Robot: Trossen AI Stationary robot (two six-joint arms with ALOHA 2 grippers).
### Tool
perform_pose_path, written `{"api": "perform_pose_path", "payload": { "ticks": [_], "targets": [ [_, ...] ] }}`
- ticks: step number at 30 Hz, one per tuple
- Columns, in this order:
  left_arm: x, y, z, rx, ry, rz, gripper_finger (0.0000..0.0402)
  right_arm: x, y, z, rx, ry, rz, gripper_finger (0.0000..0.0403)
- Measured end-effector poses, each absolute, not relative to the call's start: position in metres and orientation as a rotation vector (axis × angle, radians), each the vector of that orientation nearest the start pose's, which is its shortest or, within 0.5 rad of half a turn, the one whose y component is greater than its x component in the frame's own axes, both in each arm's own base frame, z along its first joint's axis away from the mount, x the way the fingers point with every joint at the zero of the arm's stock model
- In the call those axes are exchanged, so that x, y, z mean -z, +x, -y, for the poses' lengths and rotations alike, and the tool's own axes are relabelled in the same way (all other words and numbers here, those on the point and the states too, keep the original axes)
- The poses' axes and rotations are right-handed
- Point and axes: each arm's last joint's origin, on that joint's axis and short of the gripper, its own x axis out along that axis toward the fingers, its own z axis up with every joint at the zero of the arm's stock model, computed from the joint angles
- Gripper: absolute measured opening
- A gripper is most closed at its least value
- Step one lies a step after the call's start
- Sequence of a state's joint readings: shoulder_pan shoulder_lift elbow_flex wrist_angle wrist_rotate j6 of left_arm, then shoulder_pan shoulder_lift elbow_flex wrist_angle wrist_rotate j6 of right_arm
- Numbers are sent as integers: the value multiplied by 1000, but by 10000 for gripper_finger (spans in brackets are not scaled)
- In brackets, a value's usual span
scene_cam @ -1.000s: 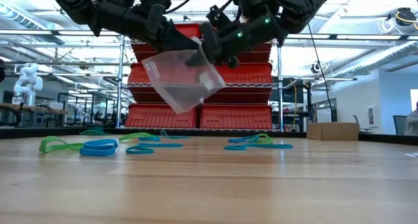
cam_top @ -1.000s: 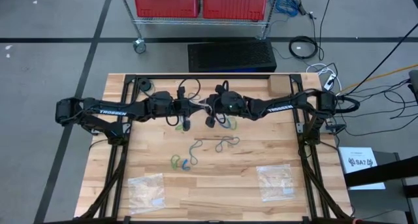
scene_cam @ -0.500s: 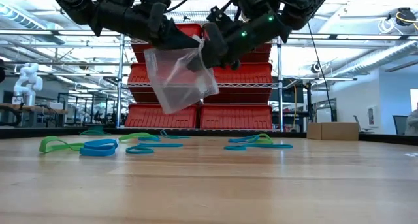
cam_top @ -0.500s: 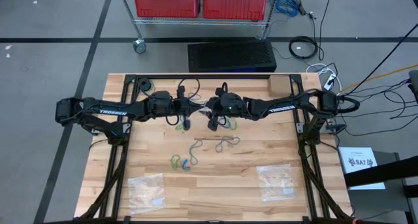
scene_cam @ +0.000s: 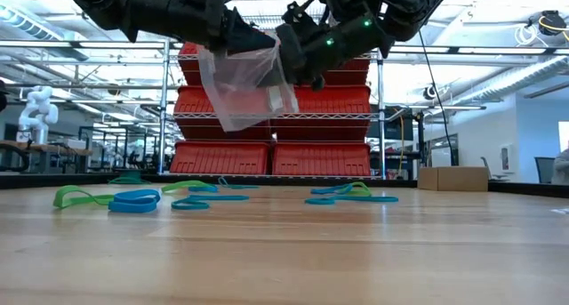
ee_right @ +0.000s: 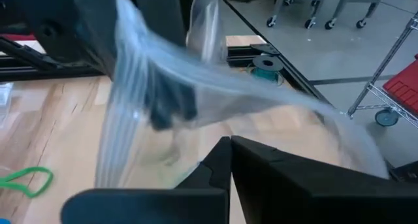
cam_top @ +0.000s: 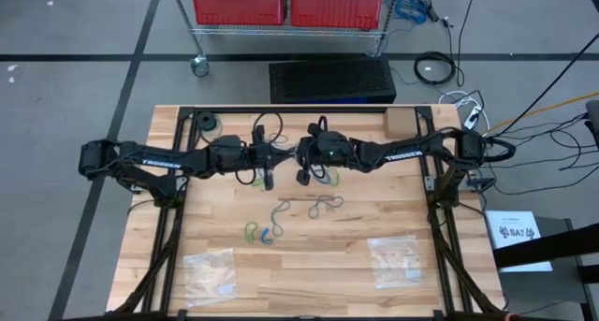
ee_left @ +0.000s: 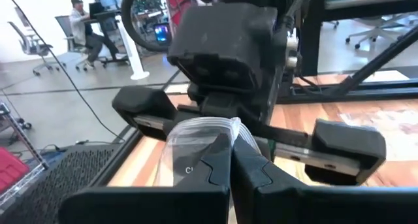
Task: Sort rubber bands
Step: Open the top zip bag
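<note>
A clear plastic bag (scene_cam: 242, 90) hangs in the air between my two grippers, above the far middle of the table. My left gripper (scene_cam: 252, 42) (cam_top: 268, 169) is shut on its upper left part, my right gripper (scene_cam: 286, 67) (cam_top: 302, 167) at its open mouth. Blue and green rubber bands lie flat on the wood: one cluster (cam_top: 325, 207) (scene_cam: 352, 196) in the middle, another (cam_top: 261, 232) (scene_cam: 133, 199) nearer the front, a few (cam_top: 325, 179) under the right gripper. The bag looks empty in the low view. My left gripper pinches the bag's crumpled upper edge (ee_left: 208, 128) between its two shut fingers, coming level from the table's left. The bag is lifted clear and hangs below the fingers. My right gripper holds its shut fingers at the bag's open mouth, slanting down from the table's right. The film (ee_right: 163, 61) runs wrinkled from there toward the other gripper.
Two more clear bags lie flat near the front edge, one at the left (cam_top: 208, 270) and one at the right (cam_top: 393, 258). A cardboard box (cam_top: 399, 123) sits at the far right corner. Bare wood (cam_top: 309, 274) lies between the bags.
The left gripper has moved up and a little toward the right gripper. The bag has risen with it: its lower corner hangs higher than before, and its upper edge has bunched between the two grippers. The left gripper has stayed shut on it; the right gripper has closed.
</note>
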State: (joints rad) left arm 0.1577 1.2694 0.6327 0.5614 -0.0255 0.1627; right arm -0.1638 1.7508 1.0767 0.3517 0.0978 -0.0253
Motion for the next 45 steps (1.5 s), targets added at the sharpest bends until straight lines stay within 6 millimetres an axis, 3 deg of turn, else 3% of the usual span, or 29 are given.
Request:
{"api": "perform_pose_path", "payload": {
  "ticks": [10,13,20,23,31,38,45],
  "targets": [
    [-252,267,-43,-187,158,-82,0,-233,385,61,175,-32,-251,10],
    [-251,267,-43,-187,158,-85,0,-233,385,60,172,-28,-250,47],
    [-251,267,-43,-189,134,-88,0,-227,384,56,116,89,-312,173],
    [-250,267,-43,-188,116,-98,0,-223,379,55,67,159,-395,198],
    [-249,271,-39,-176,53,-73,0,-246,355,51,71,170,-494,188],
    [-231,288,-29,-130,28,-68,0,-272,327,51,80,158,-539,183],
    [-223,294,-28,-125,31,-61,0,-283,308,52,94,161,-590,183]
  ]
}}
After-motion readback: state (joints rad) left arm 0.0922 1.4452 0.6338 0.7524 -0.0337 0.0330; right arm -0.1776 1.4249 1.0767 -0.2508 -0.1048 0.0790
